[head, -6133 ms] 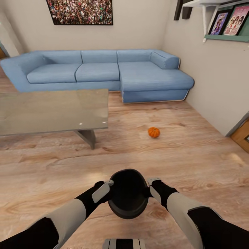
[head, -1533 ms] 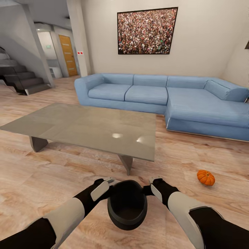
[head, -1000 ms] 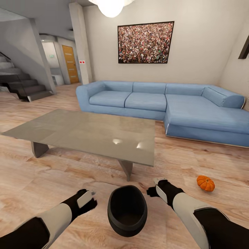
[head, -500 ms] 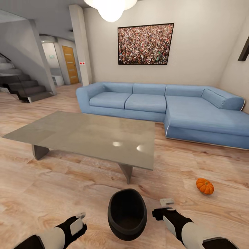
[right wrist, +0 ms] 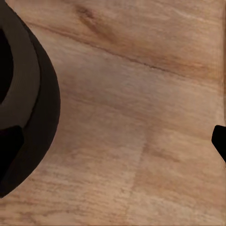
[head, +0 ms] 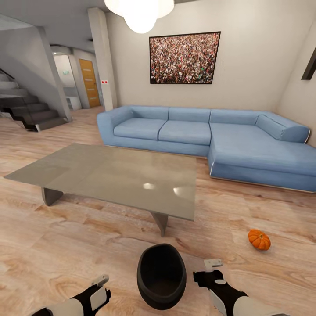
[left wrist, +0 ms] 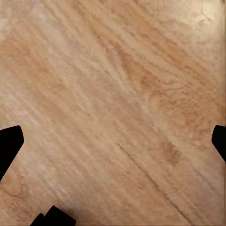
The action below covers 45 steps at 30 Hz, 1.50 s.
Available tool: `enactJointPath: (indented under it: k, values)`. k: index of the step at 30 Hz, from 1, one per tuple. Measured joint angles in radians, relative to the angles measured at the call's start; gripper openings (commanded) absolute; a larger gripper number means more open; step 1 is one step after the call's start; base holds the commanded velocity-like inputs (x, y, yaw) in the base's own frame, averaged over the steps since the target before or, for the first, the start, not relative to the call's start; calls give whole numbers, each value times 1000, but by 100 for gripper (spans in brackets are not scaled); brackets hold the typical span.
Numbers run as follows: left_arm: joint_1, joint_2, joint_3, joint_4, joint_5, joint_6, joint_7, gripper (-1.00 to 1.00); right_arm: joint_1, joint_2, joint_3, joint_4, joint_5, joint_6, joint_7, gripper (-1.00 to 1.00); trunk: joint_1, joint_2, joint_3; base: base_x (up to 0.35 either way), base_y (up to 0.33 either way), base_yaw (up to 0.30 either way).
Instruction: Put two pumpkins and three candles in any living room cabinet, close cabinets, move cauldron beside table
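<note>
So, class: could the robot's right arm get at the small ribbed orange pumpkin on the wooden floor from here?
Probably yes: the pumpkin lies on bare floor beyond the open right gripper, nothing between them.

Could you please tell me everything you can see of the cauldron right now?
The cauldron is a matte black, round-bellied pot with a narrower flared rim. It stands upright on the wood floor, mouth open, its inside dark and seemingly empty. It sits just in front of the table, near one leg. Both pincers are apart from it, the left pincer and the right pincer on either side. Its curved wall also shows in the right wrist view.
</note>
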Motion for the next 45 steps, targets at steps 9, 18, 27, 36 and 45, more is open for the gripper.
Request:
enactJointPath:
  k: [9,18,27,36,45]
  values:
    - [67,-12,-3,0,0,-21,0,100,76,-6,0,5,-4,-156,0,100,-34,63,28,0,0,0]
    - [81,-9,-4,-1,-1,-24,0,100,79,-10,0,5,-5,-159,-3,100,-42,77,35,0,0,129]
    - [93,-11,-4,0,0,-25,0,100,80,-9,-1,32,-5,-153,-1,100,-42,77,35,0,0,284]
    - [148,-13,-3,-1,1,-26,-1,100,180,-19,-1,91,-7,-160,-8,100,-58,105,47,0,0,288]
    - [153,-12,-3,-1,1,-26,-1,100,221,-52,-2,94,-16,-159,-13,100,-58,105,47,0,0,287]
